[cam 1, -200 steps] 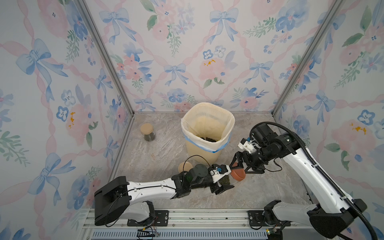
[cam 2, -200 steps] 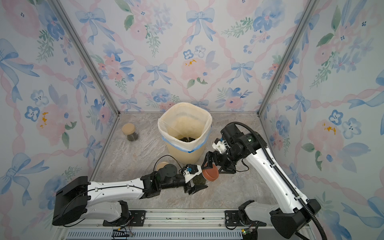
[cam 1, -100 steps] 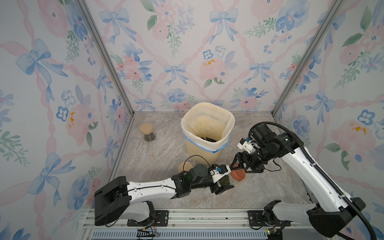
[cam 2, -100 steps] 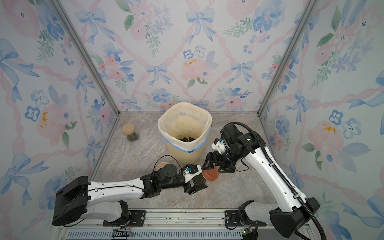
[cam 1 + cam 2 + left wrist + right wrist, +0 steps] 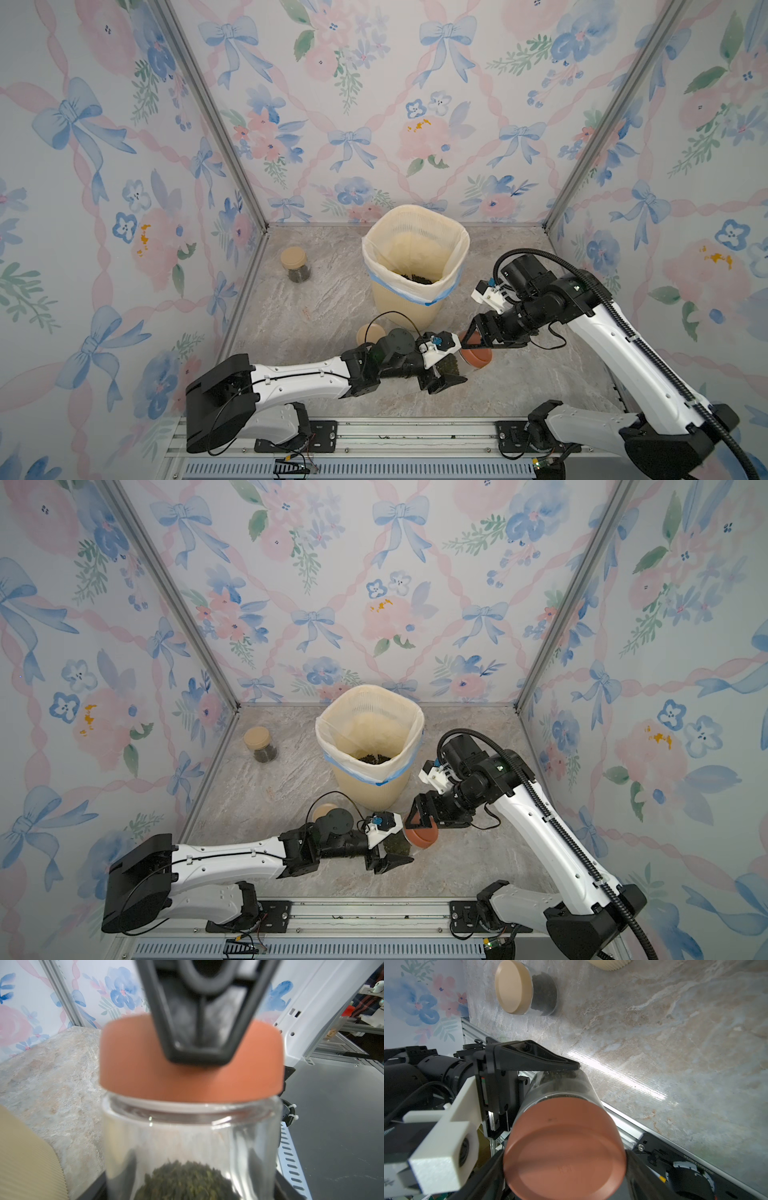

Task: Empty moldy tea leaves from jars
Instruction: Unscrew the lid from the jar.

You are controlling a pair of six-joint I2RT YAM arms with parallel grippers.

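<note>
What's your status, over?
Left gripper shut on clear round glass jar, held sideways. Right gripper clamped on its reddish-brown round lid, not yet off. Dark tea leaves inside. Nothing blocking cream ribbed bin.

Left arm (image 5: 299,376): white shell links dotted with small dark screw holes, black joints, and a big boxy black elbow housing (image 5: 220,399).
Right arm (image 5: 623,345): the same white links and black joints, with a small green light (image 5: 575,286) on its black elbow block.
Cables: a black ribbed conduit (image 5: 614,309) along the right arm and a thin black wire loop (image 5: 390,316) at the left wrist.
Camera mounts: a white printed bracket (image 5: 438,347) with a blue insert on the left wrist and another on the right wrist.
Left gripper (image 5: 452,365): matte black plastic fingers (image 5: 533,1059), triangular, with open ribbed frames.
Right gripper (image 5: 478,351): the same black tapered fingers (image 5: 199,1022), hollow with a centre rib.
</note>
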